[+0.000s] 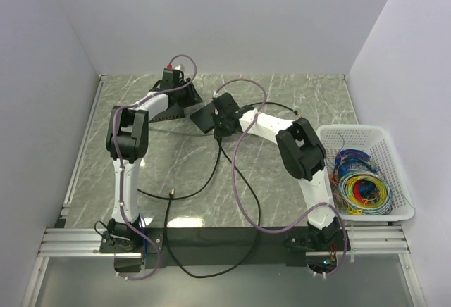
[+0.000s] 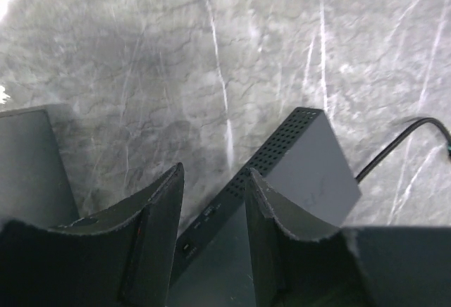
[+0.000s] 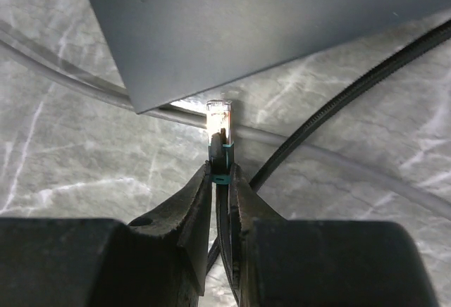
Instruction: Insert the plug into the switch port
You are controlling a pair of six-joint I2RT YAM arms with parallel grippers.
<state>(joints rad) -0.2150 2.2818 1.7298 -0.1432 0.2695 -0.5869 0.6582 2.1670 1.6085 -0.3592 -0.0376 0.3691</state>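
Grasp done, insertion left: plug [image 3: 219,120] pinched in closed right pincer [image 3: 222,173], tip just short of the switch [image 3: 268,25]; left pincer [image 2: 211,180] astride switch, grip impossible to tell.

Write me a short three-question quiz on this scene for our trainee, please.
1. True or false: the right pincer is shut on the plug.
2. The white basket of coloured wires stands beside which arm? A) left B) right C) neither
3. Is the plug already inside the switch?
Key: 1 true. 2 B. 3 no, its clear tip shows whole at the switch's edge.
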